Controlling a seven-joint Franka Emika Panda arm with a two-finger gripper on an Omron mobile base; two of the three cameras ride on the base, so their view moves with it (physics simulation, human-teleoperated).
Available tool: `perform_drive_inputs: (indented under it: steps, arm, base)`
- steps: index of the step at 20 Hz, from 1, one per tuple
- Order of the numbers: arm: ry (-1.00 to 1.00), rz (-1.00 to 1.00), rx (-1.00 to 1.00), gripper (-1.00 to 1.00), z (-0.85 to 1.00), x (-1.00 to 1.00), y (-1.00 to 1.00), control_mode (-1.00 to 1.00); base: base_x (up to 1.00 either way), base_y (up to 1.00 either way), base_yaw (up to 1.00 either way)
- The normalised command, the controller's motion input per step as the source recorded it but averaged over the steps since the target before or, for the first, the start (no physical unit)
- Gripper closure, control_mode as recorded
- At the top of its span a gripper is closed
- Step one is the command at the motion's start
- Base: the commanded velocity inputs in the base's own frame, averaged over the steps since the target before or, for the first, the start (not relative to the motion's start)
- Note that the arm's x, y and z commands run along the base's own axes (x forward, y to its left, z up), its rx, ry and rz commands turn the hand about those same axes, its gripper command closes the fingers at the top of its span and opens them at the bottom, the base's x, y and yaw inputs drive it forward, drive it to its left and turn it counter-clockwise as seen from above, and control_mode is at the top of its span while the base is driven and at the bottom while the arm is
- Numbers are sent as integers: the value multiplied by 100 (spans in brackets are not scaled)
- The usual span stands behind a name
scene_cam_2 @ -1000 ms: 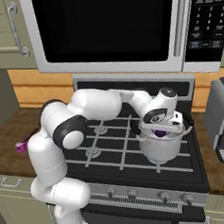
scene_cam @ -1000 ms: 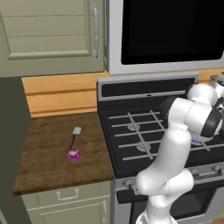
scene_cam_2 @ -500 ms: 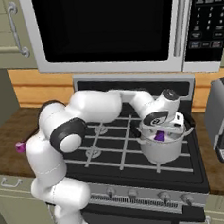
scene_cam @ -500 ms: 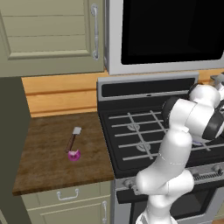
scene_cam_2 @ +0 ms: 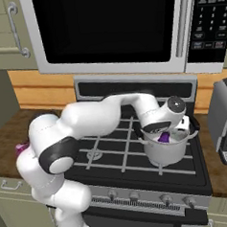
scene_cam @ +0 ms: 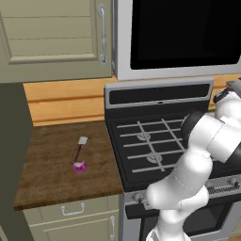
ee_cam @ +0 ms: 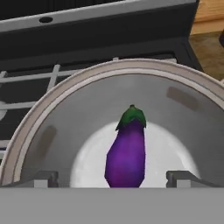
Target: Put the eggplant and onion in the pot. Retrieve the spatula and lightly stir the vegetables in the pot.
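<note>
Eggplant point(ee_cam: 127, 153) is lying on the floor of the pot point(ee_cam: 52, 109), stem end pointing away from the hand camera, body running roughly along the view axis. Gripper point(ee_cam: 111, 178) sits right over the pot mouth with its jaws spread wide and nothing between them; both tips flank the eggplant without touching it, so I read the drop as done. Pot stands on the front right burner of the stove point(scene_cam_2: 113, 154), just under the wrist. Next target, by my read, is the onion point(scene_cam: 79, 166): it's on the wooden surface point(scene_cam: 52, 155) left of the stove, well apart from the gripper, clear across the cooktop. Spatula point(scene_cam: 78, 149) lies just behind the onion, its handle end touching or almost touching it, long axis running away from the front edge, blade at the far end. Expect a long swing left, maybe a base move. Room: microwave point(scene_cam_2: 114, 29) above the stove, cabinet point(scene_cam: 52, 37) above the surface, wood backsplash.
</note>
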Motion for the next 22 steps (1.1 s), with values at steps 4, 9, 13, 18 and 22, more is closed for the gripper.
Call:
perform_drive_inputs:
  steps: [4, 9, 13, 18, 22]
  arm:
    - [-7, 0, 0, -100, 62, -30, 31, -100]
    - [1, 0, -7, -100, 96, -81, 38, -100]
    - [12, 0, 0, -100, 81, -95, 62, -100]
    - [2, 0, 0, -100, 9, -99, 99, -100]
    - [5, 0, 0, -100, 19, -68, 100, -100]
  base:
    - [0, 0, 0]
    - [0, 0, 0]
    - [0, 0, 0]
    - [0, 0, 0]
    - [0, 0, 0]
